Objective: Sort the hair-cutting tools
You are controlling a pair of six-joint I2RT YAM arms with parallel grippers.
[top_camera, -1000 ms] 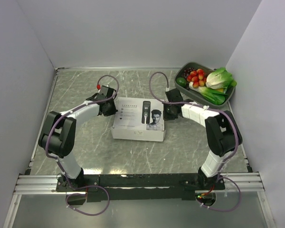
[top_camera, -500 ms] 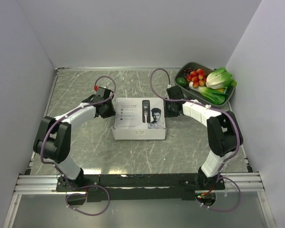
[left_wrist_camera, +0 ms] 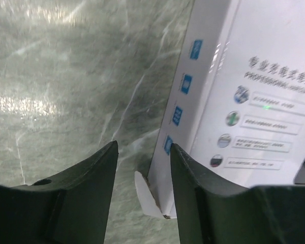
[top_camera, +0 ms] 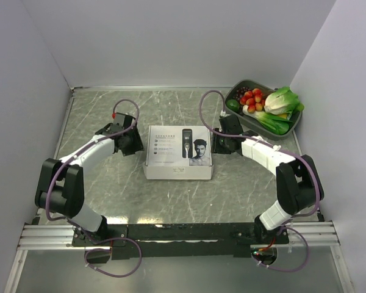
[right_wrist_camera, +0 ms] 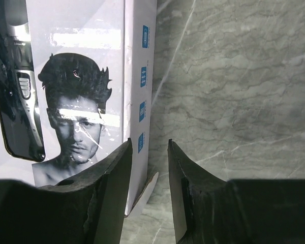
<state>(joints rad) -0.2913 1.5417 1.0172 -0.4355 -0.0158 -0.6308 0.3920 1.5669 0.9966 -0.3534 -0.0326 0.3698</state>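
Both arms have backed off the white cardboard box printed with a clipper and a man's face (top_camera: 171, 160), with the left gripper (left_wrist_camera: 142, 152) and right gripper (right_wrist_camera: 148, 147) each half-parted and empty. I see no hair-cutting tools; presumably they're inside. Closing on the loose end flap (left_wrist_camera: 146, 202) could tear it or skid the box.

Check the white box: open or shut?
Shut: the white box lies flat on the table, printed face up, its top unbroken, nothing inside showing.

White box (top_camera: 171, 165) on marble table (top_camera: 97, 116); vegetable tray (top_camera: 239, 88) far-right corner.
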